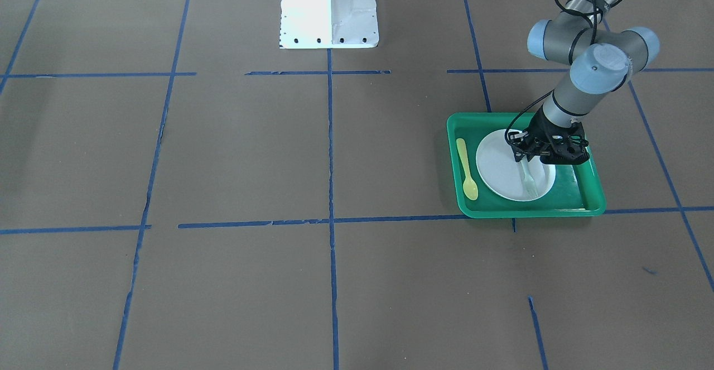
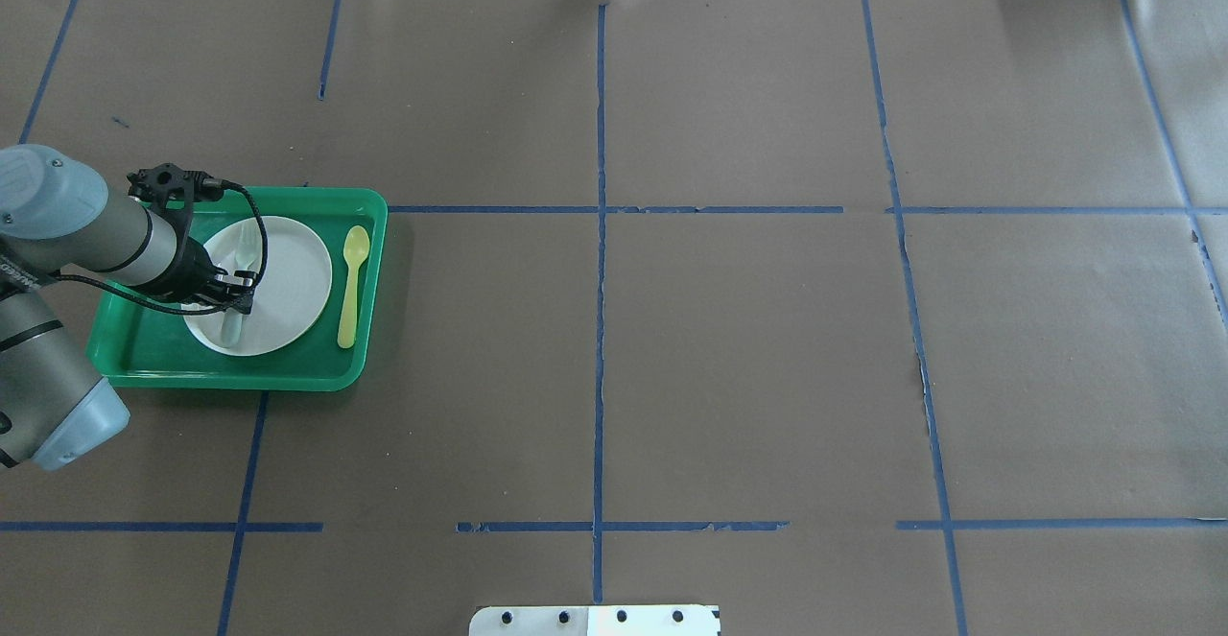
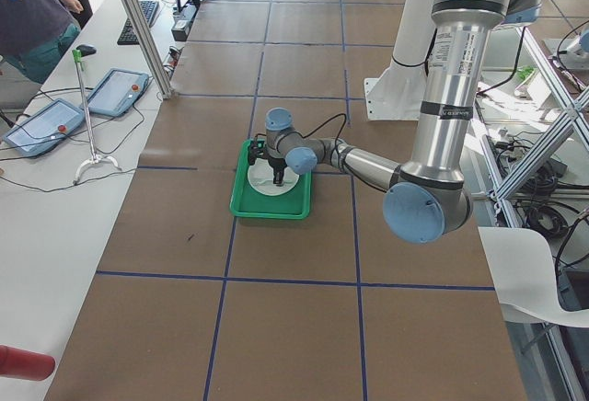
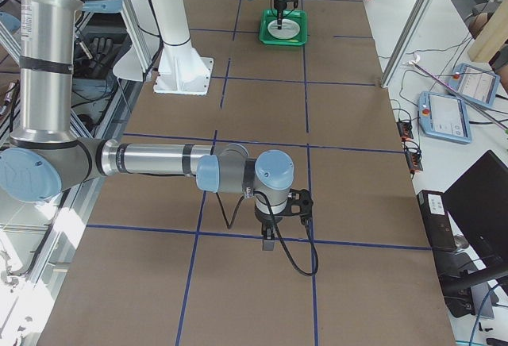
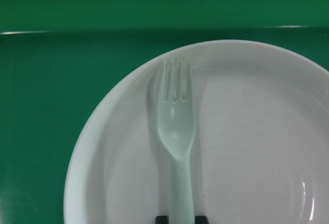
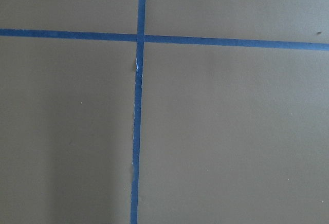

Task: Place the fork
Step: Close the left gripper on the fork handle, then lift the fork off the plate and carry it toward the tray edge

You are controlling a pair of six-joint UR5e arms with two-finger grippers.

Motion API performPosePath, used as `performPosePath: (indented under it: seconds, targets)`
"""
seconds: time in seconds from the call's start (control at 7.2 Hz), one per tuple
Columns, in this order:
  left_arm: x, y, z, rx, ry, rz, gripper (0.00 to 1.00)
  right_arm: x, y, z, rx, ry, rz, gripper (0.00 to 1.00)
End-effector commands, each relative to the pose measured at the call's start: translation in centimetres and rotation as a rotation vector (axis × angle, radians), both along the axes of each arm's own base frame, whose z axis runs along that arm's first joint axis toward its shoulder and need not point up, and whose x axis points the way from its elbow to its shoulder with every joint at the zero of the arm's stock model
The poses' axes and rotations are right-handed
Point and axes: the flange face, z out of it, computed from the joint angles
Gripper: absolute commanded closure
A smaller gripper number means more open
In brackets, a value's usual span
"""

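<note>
My left gripper (image 5: 181, 218) is closed narrow, its fingertips (image 5: 161, 218) set against either side of the fork (image 5: 176, 126) handle. The fork lies across the white plate (image 5: 257, 147) in the green tray (image 5: 46, 106), tines toward the tray wall. The wrist view misses the yellow spoon (image 2: 352, 286); the overhead view shows it in the tray just beside the plate. My right gripper (image 4: 271, 239) hangs over the table (image 4: 357, 203), well apart. I cannot tell how far it is open.

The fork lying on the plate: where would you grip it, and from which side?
Grip the fork by its slim straight handle, coming from straight above with the grip closing across its narrow width. It appears to lie flat on the plate, so a side approach has no room underneath, and the head is wider and curved. The left gripper straddles the handle that way.
</note>
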Motion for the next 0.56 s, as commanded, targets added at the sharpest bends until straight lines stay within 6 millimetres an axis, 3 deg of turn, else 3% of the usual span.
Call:
performPosePath:
  seconds: [0.0, 0.14, 0.28, 0.42]
  targets:
    - [-3.7, -1.6, -2.7, 0.034, 0.030, -0.058, 1.00, 0.0, 0.0, 0.0, 0.001, 0.000, -0.001, 0.00]
    - [-8.1, -1.1, -3.2, 0.046, 0.016, -0.084, 1.00, 0.0, 0.0, 0.0, 0.001, 0.000, -0.001, 0.00]
    - [-8.9, -0.7, -4.5, 0.049, -0.002, -0.073, 1.00, 0.0, 0.0, 0.0, 0.001, 0.000, -0.001, 0.00]
    - [-9.1, -0.7, -4.3, 0.039, -0.013, -0.072, 1.00, 0.0, 0.0, 0.0, 0.001, 0.000, -0.001, 0.00]
